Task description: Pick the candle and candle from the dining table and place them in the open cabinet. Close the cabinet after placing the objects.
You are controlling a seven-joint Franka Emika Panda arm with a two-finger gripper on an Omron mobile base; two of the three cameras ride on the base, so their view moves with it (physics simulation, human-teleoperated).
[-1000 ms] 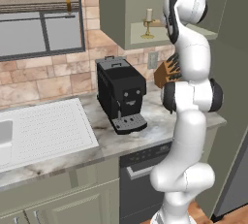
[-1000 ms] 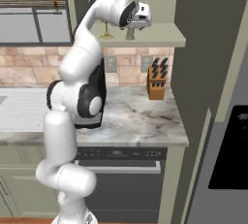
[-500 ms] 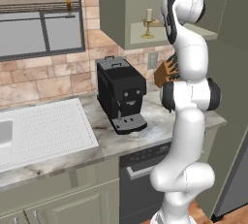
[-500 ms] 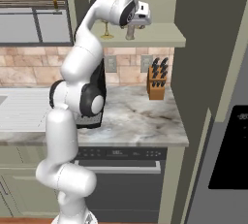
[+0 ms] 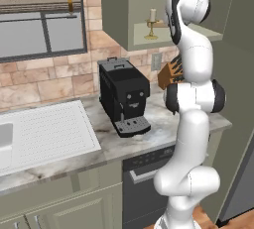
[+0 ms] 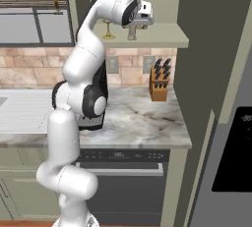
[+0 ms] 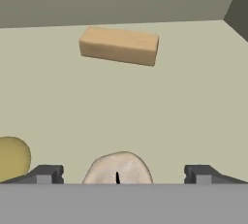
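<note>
Pale-grey candle (image 7: 117, 168) between wide pincer (image 7: 123, 173) tips

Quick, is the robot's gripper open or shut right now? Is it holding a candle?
Gripper: open, holding nothing. The small pale candle sits on the cabinet shelf between its wide-apart fingers.

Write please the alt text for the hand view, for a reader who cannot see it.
Looking down onto the pale cabinet floor, the open gripper stands over a stubby pale candle with a dark wick, its two dark fingertips wide apart on either side. A tan rectangular block lies farther back, and a round gold foot shows at the left edge.
</note>
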